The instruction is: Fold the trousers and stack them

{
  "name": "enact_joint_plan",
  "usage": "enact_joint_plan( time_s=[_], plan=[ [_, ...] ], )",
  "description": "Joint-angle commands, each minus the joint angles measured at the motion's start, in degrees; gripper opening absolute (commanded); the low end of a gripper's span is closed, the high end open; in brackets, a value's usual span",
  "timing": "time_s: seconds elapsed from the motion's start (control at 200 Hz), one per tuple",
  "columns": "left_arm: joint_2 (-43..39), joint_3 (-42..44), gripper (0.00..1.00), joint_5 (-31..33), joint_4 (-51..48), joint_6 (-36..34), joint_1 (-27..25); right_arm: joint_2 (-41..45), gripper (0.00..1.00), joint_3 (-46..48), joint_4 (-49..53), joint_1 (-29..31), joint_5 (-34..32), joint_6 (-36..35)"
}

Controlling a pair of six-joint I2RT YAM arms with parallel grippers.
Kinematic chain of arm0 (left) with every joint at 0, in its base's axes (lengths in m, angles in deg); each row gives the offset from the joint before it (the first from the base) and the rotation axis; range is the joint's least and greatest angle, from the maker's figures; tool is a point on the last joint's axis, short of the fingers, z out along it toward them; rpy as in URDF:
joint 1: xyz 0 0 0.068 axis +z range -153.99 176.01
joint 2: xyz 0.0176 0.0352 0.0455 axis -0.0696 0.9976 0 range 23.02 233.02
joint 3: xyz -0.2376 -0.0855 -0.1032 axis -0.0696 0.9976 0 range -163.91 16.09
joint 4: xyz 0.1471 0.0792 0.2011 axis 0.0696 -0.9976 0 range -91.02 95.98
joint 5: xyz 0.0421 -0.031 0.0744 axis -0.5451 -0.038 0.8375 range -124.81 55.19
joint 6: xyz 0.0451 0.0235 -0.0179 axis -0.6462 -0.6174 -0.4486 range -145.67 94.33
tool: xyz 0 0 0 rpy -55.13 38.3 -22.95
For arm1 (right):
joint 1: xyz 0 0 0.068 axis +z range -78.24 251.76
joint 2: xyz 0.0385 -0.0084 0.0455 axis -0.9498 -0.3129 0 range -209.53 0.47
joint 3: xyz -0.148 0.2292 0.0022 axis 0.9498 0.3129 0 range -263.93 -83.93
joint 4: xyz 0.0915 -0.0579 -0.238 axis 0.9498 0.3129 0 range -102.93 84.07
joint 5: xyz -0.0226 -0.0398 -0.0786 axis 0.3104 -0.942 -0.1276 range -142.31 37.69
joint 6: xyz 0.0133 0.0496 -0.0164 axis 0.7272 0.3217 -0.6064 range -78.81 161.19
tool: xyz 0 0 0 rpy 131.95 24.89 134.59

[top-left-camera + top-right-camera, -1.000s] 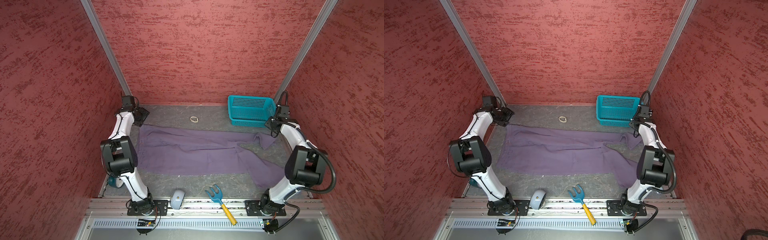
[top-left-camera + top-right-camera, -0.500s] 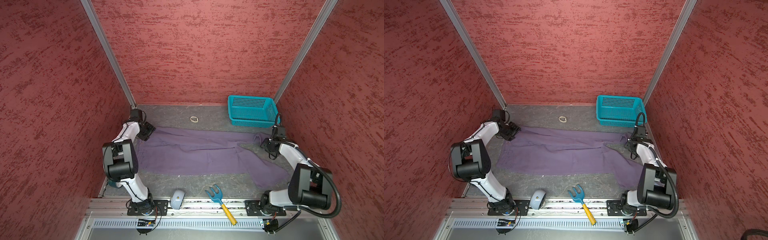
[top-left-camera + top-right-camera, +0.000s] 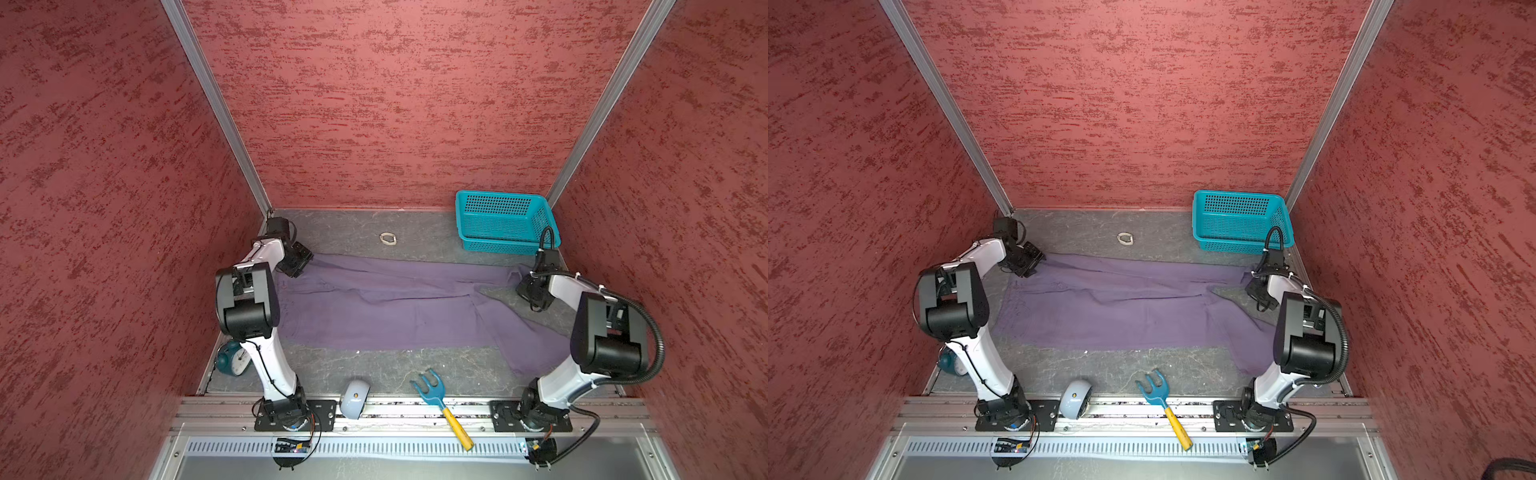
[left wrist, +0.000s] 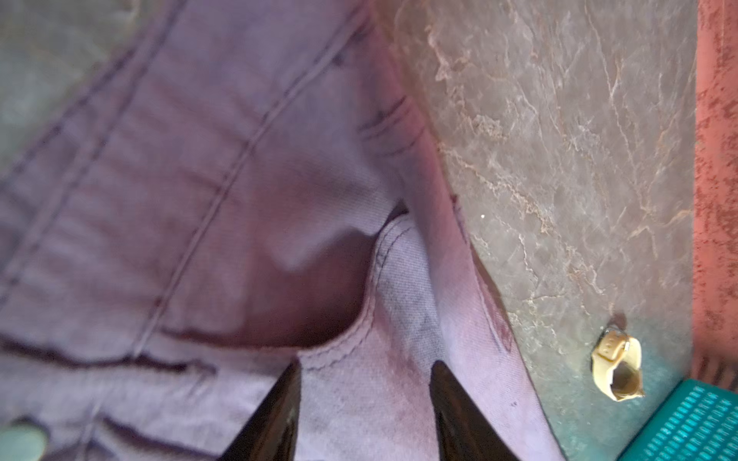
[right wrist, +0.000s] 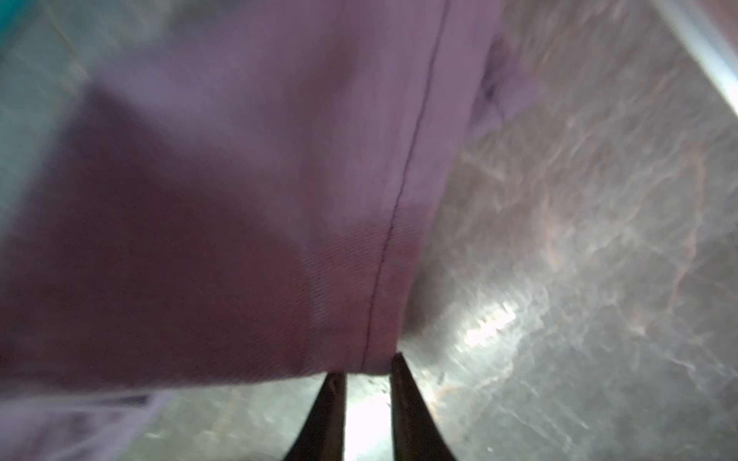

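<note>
Both arms have swung in from the far corners and dropped to the trousers (image 3: 374, 307), which lie much as they did, spread flat on the table (image 3: 415, 368) from one gripper to the other. The left gripper (image 3: 302, 266) sits at the far corner of the waist. Its wrist view shows the jaws apart and unclenched, with cloth by the pocket opening lying between the fingers (image 4: 279, 411). The right gripper (image 3: 530, 291) is at the end of the farther leg. In its wrist view the fingers (image 5: 411, 415) are drawn almost together with the hem right at their tips, but whether they pinch it I cannot tell. The other leg bends away from that gripper toward the right arm's base.

The basket (image 3: 498, 210) stands just beyond the right gripper against the back wall, off the cloth, open side up with its mesh floor showing all over. A cream band (image 3: 388, 239) lies past the trousers' far edge, between the two grippers and nearer the left one, apart from the cloth. Behind the left gripper, by the left arm's base, a teal clock (image 3: 235, 359) is half hidden by the arm. A mouse (image 3: 355, 399) and a rake (image 3: 434, 392) lie at the table's near edge, behind both grippers, both off the cloth.
</note>
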State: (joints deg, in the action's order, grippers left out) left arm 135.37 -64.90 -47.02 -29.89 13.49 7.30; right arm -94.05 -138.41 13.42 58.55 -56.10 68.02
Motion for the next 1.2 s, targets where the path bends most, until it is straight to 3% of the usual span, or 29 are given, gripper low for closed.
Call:
enact_joint_plan(
  time_s=[0.0, 0.045, 0.326, 0.526, 0.601, 0.751, 0.892, 1.002, 1.197],
  plan=[
    [2.9, -3.8, 0.44, -0.8, 1.3, -0.2, 0.2, 0.0, 0.06, -4.1, 0.5, -0.2, -2.6, -0.6],
    [4.0, -5.0, 0.42, -0.9, 1.1, -0.1, 0.2, -0.3, 0.0, -5.8, 1.7, -0.2, -3.3, -1.0],
    [9.9, -11.6, 0.38, -0.1, -0.9, -0.6, 0.2, 0.9, 0.0, -17.8, 11.2, -0.8, -5.6, -3.3],
    [11.8, -13.2, 0.48, 0.3, -1.1, -0.8, 0.2, 8.1, 0.0, -27.7, 24.8, -1.3, -3.3, -2.5],
    [12.9, -14.6, 0.36, 0.3, -1.5, -1.0, 0.2, 13.5, 0.0, -28.8, 27.2, -1.3, -2.9, -2.0],
    [14.2, -16.0, 0.0, 0.3, -2.1, -0.9, 0.2, 20.2, 0.0, -30.2, 32.6, -1.5, -5.8, -1.6],
    [13.3, -15.6, 0.0, 0.8, -2.4, -1.1, 0.5, 25.1, 0.0, -29.0, 34.6, -2.2, -8.6, -0.8],
    [10.2, -14.3, 0.0, 4.6, -4.9, -0.3, 1.4, 28.1, 0.0, -28.9, 35.0, -2.5, -6.0, 1.0],
    [2.5, -8.1, 0.0, 6.3, -3.0, 2.6, 7.3, 30.0, 0.0, -27.0, 33.5, -2.6, -5.1, 1.9]
  ],
)
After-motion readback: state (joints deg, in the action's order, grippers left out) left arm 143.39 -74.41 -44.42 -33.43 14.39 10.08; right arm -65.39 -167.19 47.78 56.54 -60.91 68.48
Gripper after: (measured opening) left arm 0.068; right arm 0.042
